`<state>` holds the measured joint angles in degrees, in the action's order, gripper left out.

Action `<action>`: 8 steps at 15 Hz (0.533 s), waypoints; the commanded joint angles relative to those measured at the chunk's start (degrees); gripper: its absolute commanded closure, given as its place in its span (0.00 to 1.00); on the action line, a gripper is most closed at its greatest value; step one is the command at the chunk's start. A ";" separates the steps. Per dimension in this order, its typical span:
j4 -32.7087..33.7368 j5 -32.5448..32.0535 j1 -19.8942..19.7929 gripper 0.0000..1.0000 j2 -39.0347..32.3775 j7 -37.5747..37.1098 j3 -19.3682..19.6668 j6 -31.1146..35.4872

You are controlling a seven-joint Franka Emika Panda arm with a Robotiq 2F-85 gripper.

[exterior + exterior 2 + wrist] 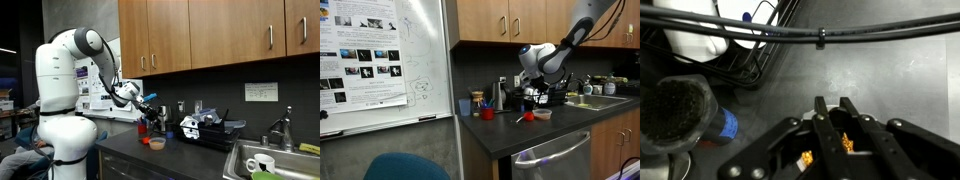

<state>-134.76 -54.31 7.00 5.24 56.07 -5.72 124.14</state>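
We find the gripper (832, 104) above the counter (890, 80), fingers nearly together; whether they pinch the orange bit (847, 143) we cannot tell. The bowl (156, 143) stands near, the rack (755, 55) beside.

Rack (752, 55) and cup (675, 110) beside tool (832, 106)

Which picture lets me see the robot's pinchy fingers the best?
The wrist view: the gripper fills the bottom, two dark fingers close together, orange bits near them. In both exterior views the gripper is only a small dark shape over the counter, fingers too tiny to make out.
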 commanded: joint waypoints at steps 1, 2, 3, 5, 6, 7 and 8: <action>-1.65 -0.21 -1.10 0.95 2.40 0.33 1.42 2.21; -1.65 -0.26 -1.39 0.95 2.32 0.30 1.81 2.65; -1.63 -0.34 -1.70 0.95 2.11 0.23 2.20 3.17; -1.69 -0.77 -2.39 0.95 1.54 -0.27 3.01 4.67; -1.78 -0.87 -2.72 0.95 1.26 -0.34 3.38 5.35; -1.99 -1.18 -3.16 0.95 0.93 -0.50 3.83 6.30; -2.19 -1.60 -3.54 0.95 0.70 -0.61 4.23 7.14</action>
<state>-135.88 -54.56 4.62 5.80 55.99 -2.52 128.31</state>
